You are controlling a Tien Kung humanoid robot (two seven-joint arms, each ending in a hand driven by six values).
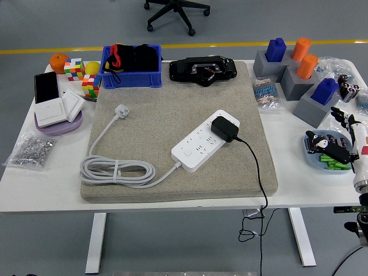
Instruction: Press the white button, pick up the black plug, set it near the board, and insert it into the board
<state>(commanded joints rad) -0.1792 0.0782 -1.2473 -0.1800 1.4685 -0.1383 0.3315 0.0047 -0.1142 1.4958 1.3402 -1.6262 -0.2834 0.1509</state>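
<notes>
A white power strip (198, 145) lies slanted on the grey mat (172, 109), with its white button (187, 153) at the near-left end. The black plug (224, 129) sits in the strip's far-right end. Its black cable (258, 175) runs off the mat and over the table's front edge. My right hand (329, 150) hovers at the right edge above a blue bowl (310, 161), far from the strip. Its fingers are relaxed and hold nothing. The left arm is out of sight.
The strip's white cord (118, 171) lies coiled on the mat's left. At the back are a blue bin (131, 77) and a black device (202, 70). Grey blocks with coloured pegs (299, 72) stand at right. Cubes (75, 69), switches (57, 109) and a bag of nuts (31, 150) lie left.
</notes>
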